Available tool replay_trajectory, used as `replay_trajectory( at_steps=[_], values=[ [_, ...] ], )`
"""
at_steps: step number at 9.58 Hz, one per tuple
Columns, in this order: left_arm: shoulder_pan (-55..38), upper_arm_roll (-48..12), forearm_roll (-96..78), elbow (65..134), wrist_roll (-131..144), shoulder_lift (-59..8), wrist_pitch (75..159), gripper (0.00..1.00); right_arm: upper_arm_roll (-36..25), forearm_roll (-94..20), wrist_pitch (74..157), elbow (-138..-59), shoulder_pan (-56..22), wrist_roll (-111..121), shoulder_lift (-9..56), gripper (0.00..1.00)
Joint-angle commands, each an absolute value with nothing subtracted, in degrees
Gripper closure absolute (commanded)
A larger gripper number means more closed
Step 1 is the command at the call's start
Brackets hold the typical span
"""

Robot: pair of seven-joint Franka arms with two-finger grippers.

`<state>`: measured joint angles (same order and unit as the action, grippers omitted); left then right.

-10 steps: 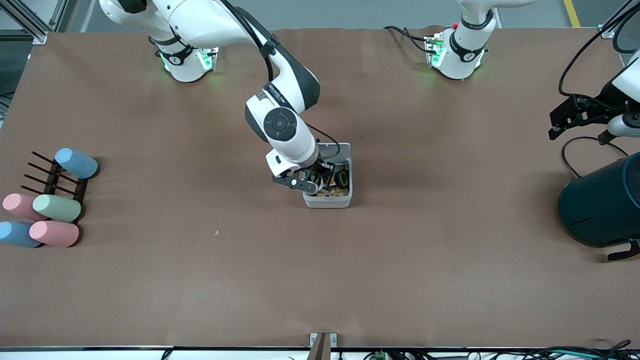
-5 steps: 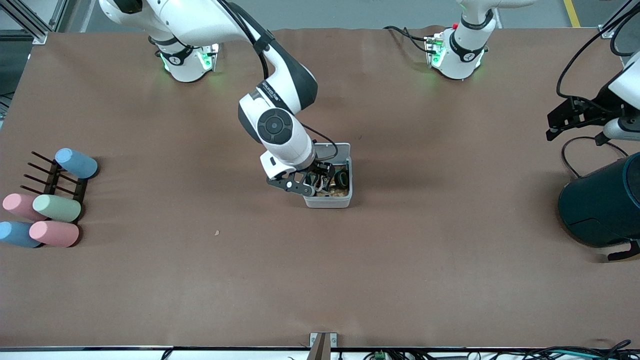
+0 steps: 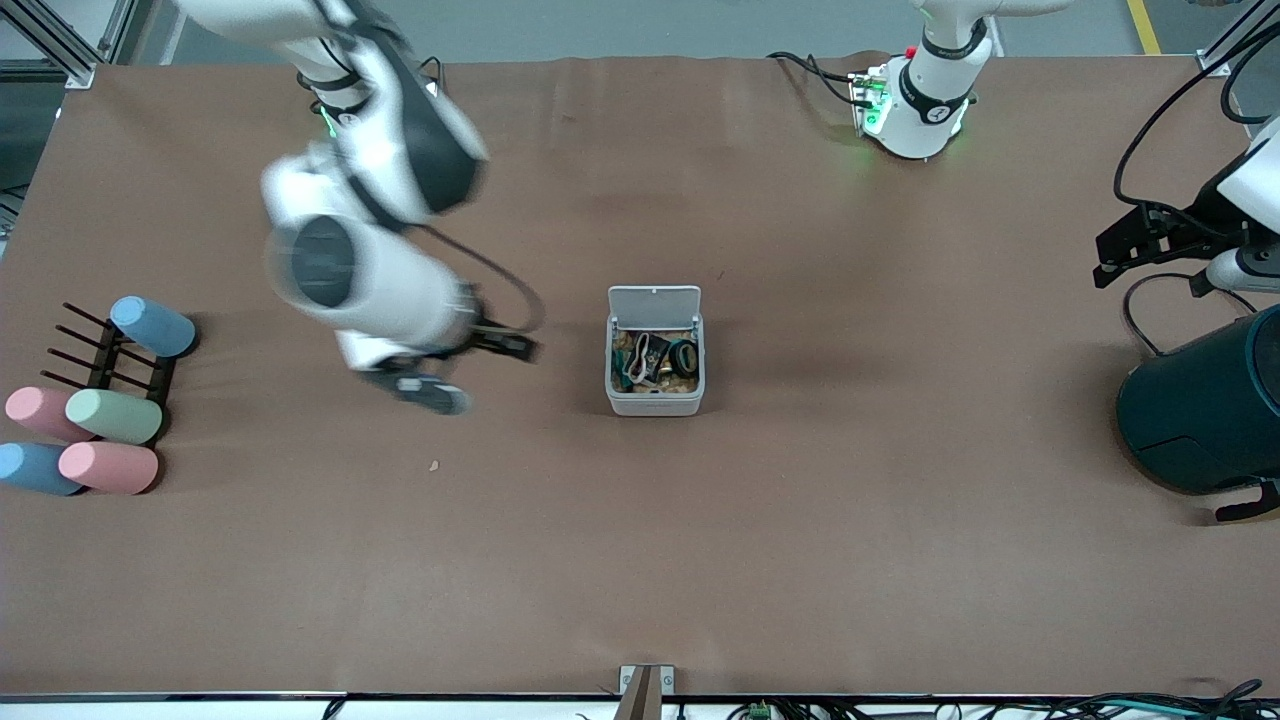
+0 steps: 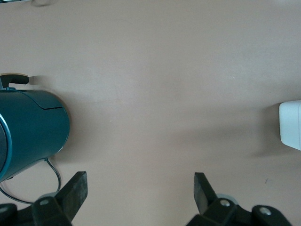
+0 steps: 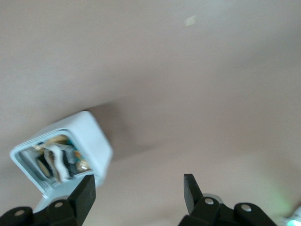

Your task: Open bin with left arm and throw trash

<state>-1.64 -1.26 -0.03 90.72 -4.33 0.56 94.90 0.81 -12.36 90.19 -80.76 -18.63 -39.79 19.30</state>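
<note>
The bin (image 3: 654,395) sat near the middle of the table (image 3: 800,550) with its lid (image 3: 654,300) tipped up and open at the edge nearer the arms' bases. Inside lay the trash: the beige band (image 3: 645,352), the black tape roll (image 3: 683,355) and a dark packet (image 3: 633,370), all down among the bin's contents; the packet was hard to make out in the clutter.

The right gripper (image 3: 470,365) hung over bare table, beside the bin toward the right arm's end, blurred in the front view. The right wrist view showed its fingers (image 5: 84,195) spread apart with nothing between them, and the open bin (image 5: 61,155) off to one side.

The left gripper (image 3: 1140,240) waited over the table at the left arm's end, above the teal barrel (image 3: 1200,410). Its fingers (image 4: 75,190) stood wide and empty in the left wrist view, with the barrel (image 4: 30,132) just beside them and a corner of the bin (image 4: 290,125) at the frame's edge.

At the right arm's end of the table lay pastel cylinders (image 3: 110,415) by a dark rack (image 3: 105,360). A tan crumb (image 3: 434,465) rested on the table nearer the front camera than the right gripper's spot.
</note>
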Motion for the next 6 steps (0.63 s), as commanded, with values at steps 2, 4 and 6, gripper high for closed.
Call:
replay_trajectory(
  at_steps=[2,4,6],
  values=[
    [-1.67,-0.97,-0.79,89.83,-3.69,0.26,93.96,0.0,1.85,-11.26,83.52,-89.2,-4.53,-20.36,4.87,0.01],
    [-1.67,-1.05,-0.79,89.39,-3.78,-0.35,94.04,0.0,1.85,-3.99,79.65,-88.25,-1.51,-12.52,3.08,0.01],
    [-1.67,-0.97,-0.7,89.03,-3.78,-0.44,93.96,0.0,1.85,-2.37,79.54,-87.02,-0.36,-10.11,3.16,0.0]
  ],
)
